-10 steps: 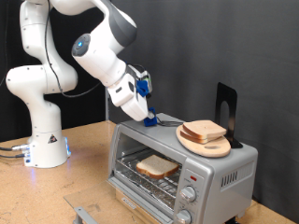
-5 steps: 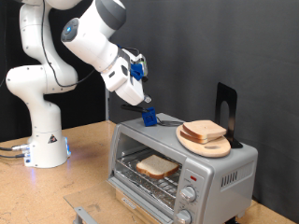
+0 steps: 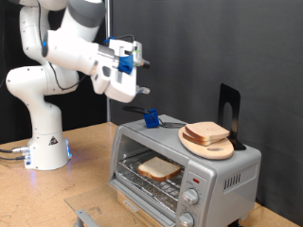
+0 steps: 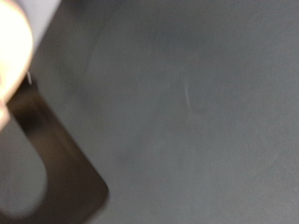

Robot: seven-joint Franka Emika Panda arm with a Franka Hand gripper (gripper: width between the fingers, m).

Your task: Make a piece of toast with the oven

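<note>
The oven (image 3: 222, 168) is a silver-grey toaster oven at the exterior view's lower right, with its glass door (image 3: 142, 196) folded down open. The piece of toast (image 3: 159, 168) lies flat on the wire rack inside. My gripper (image 3: 142, 78) hangs in the air above and to the left of the oven's top, its fingers pointing right, open and empty. The wrist view is blurred and shows mostly a dark grey surface, with the black upright stand at lower left; neither toast nor oven can be made out there.
On the oven's top stand a round wooden plate (image 3: 220, 149) piled with bread slices (image 3: 206, 131), a small blue object (image 3: 151, 116) with a dark handle, and a black upright stand (image 3: 229, 104). The robot's white base (image 3: 43, 142) stands on the wooden table at left.
My gripper has lifted off the blue object on the oven's top and swung up and to the left. The blue object, toast and plate have not moved.
</note>
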